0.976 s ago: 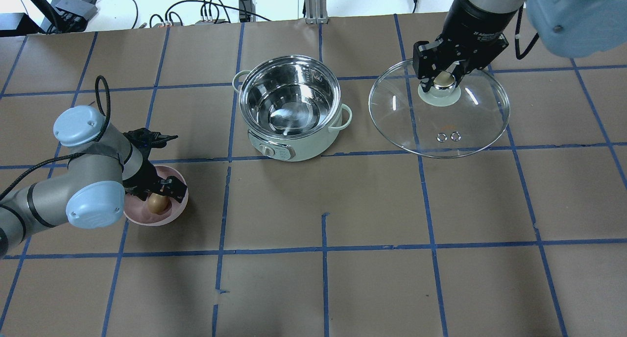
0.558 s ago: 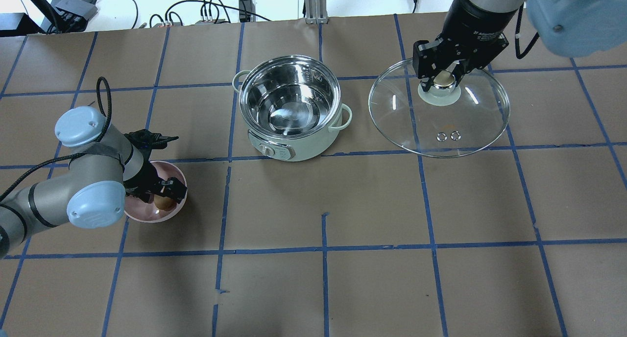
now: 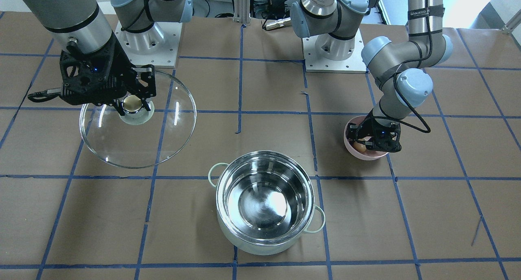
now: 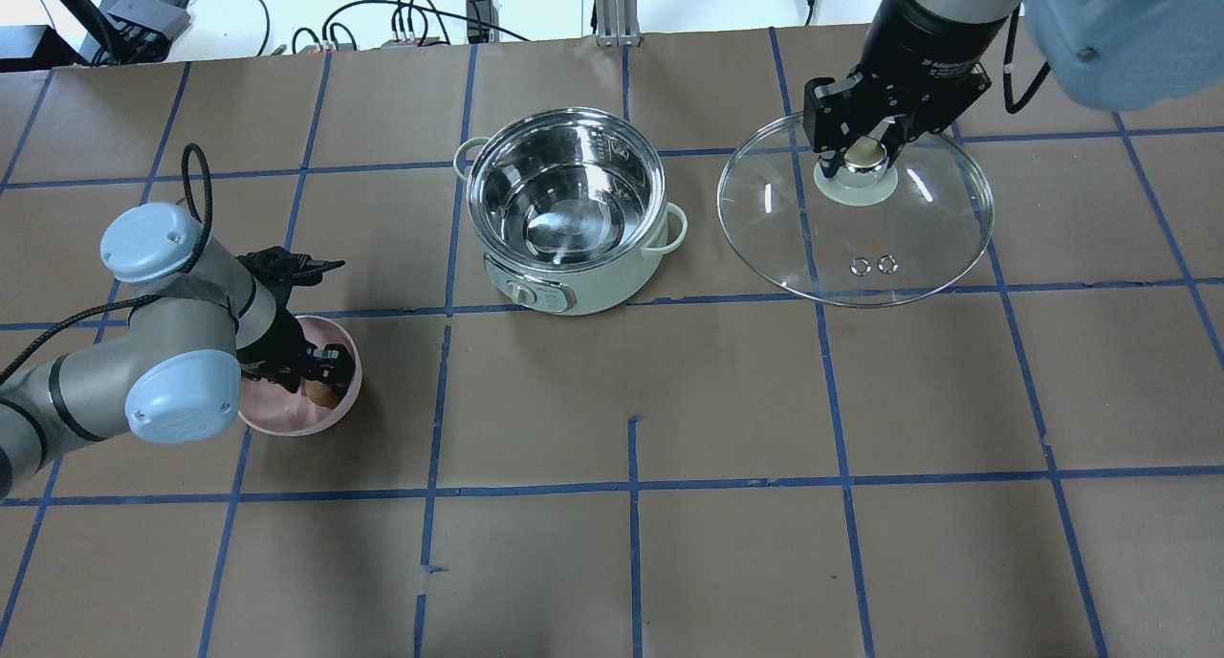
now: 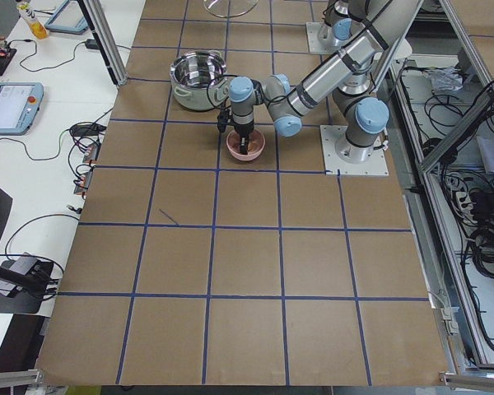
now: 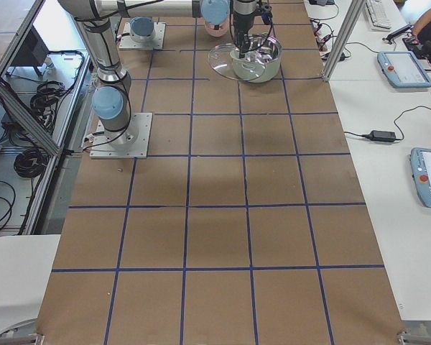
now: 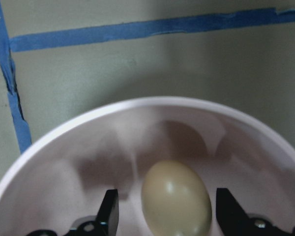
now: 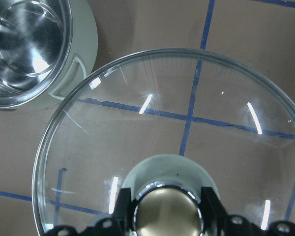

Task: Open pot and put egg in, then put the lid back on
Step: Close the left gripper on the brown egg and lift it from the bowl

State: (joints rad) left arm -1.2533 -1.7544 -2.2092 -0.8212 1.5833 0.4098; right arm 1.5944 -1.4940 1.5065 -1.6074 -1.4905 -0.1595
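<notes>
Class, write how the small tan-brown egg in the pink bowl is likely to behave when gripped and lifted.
The small tan-brown egg looks smooth and glossy, so it may slip from the open left gripper. Its rounded shape probably lets it roll in the curved pink bowl if nudged.
</notes>
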